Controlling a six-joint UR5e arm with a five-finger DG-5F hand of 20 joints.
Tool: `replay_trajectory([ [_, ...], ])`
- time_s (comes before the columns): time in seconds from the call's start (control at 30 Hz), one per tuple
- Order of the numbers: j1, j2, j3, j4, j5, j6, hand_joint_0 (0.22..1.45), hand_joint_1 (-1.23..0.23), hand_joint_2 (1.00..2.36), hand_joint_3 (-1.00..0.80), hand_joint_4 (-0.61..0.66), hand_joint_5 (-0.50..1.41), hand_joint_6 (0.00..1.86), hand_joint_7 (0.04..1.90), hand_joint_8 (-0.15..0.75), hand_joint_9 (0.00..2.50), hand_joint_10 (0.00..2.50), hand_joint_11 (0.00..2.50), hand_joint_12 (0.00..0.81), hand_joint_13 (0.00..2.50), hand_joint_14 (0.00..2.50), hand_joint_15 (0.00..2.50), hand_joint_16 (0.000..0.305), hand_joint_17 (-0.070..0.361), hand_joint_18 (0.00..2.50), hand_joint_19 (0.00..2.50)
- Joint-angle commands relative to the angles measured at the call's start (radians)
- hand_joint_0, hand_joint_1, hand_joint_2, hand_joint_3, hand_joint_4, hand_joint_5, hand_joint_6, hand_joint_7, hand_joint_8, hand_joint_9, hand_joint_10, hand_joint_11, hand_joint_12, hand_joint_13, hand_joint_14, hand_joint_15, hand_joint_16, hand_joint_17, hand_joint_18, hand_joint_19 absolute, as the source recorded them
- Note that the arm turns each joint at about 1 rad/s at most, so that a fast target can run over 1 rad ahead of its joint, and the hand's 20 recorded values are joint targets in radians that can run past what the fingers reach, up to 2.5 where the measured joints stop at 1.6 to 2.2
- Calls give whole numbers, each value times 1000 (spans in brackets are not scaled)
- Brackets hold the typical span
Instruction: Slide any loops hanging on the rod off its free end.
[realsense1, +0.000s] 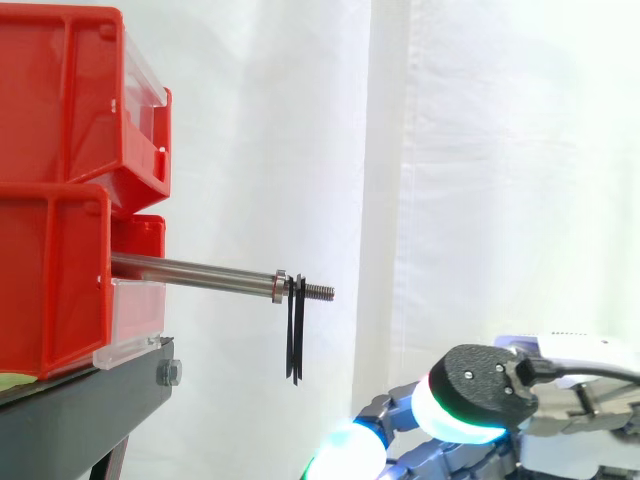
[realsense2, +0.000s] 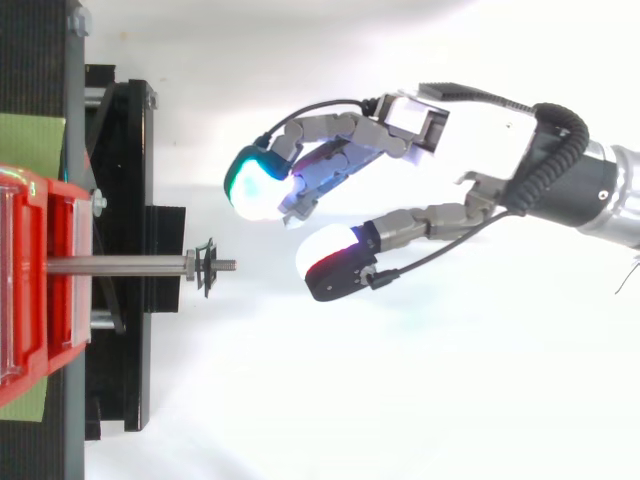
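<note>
A steel rod (realsense1: 200, 271) sticks out level from the red bins (realsense1: 60, 200) toward the right, ending in a threaded tip past a nut. Two thin black loops hang from the rod just past the nut, close to the free end; from above, the loops are small dark bands across the rod (realsense2: 115, 265). My hand (realsense2: 400, 170) is to the right of the rod's tip, apart from it and lower than it. Its fingers are relaxed and spread, holding nothing. In the side view the hand (realsense1: 480, 385) sits at the bottom right.
The red bins stand stacked on a black stand (realsense1: 90, 400). A white curtain hangs behind. Green sheets (realsense2: 30, 145) lie under the bins at the top view's left edge.
</note>
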Motion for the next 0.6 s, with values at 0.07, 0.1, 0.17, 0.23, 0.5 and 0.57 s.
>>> replay_trajectory([
  [0.07, -5, -36, 67, -3, -39, -23, 589, -701, 1010, -367, 366, -155, 503, 904, 315, 792, 8, 375, 342, 852, 11, 326, 42, 93, 639, 256],
  [0.1, -6, -38, 67, -3, -53, -37, 591, -700, 1010, -371, 368, -155, 503, 905, 315, 794, 8, 377, 343, 854, 10, 317, 42, 94, 644, 255],
  [0.17, -5, -36, 67, -3, -74, -73, 592, -699, 1010, -370, 367, -154, 503, 907, 314, 799, 8, 384, 346, 866, 11, 329, 42, 94, 650, 258],
  [0.23, -6, -38, 67, 4, -93, -124, 593, -698, 1010, -368, 374, -151, 503, 910, 317, 813, 8, 380, 344, 877, 11, 334, 42, 94, 657, 267],
  [0.5, -6, -36, 69, 62, -111, -244, 598, -687, 1011, -363, 378, -144, 503, 911, 325, 848, 8, 390, 346, 907, 11, 348, 42, 95, 689, 280],
  [0.57, -6, -36, 69, 91, -114, -290, 599, -682, 1011, -362, 378, -144, 503, 911, 322, 849, 8, 392, 348, 907, 13, 346, 43, 96, 691, 290],
])
